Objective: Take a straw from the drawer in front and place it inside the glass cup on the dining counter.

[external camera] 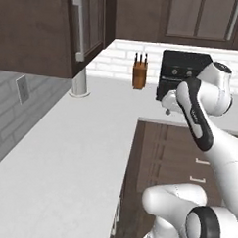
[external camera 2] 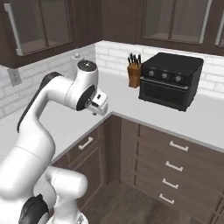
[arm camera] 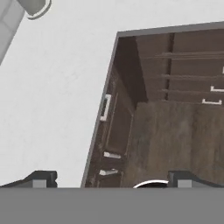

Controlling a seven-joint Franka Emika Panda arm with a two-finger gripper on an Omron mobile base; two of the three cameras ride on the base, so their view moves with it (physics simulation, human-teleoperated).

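Note:
My gripper (arm camera: 112,179) is open, its two dark fingertips (arm camera: 41,179) spread wide with nothing between them. It hangs in the air over the inner corner of the white worktop (external camera: 65,153), pointing down; the hand also appears in the right base view, gripper (external camera 2: 100,107). Below it run dark brown drawer fronts, all shut. The top drawer (arm camera: 105,107) under the worktop edge has a short silver bar handle, also seen from the right as drawer (external camera 2: 86,143). The straw, the glass cup and the dining counter are out of view.
A black toaster oven (external camera 2: 170,81) and a wooden knife block (external camera 2: 134,72) stand on the worktop by the brick wall. More shut drawers (external camera 2: 177,146) sit under the oven. Dark upper cabinets (external camera: 51,30) hang above the left worktop. Wooden floor (arm camera: 175,144) lies below.

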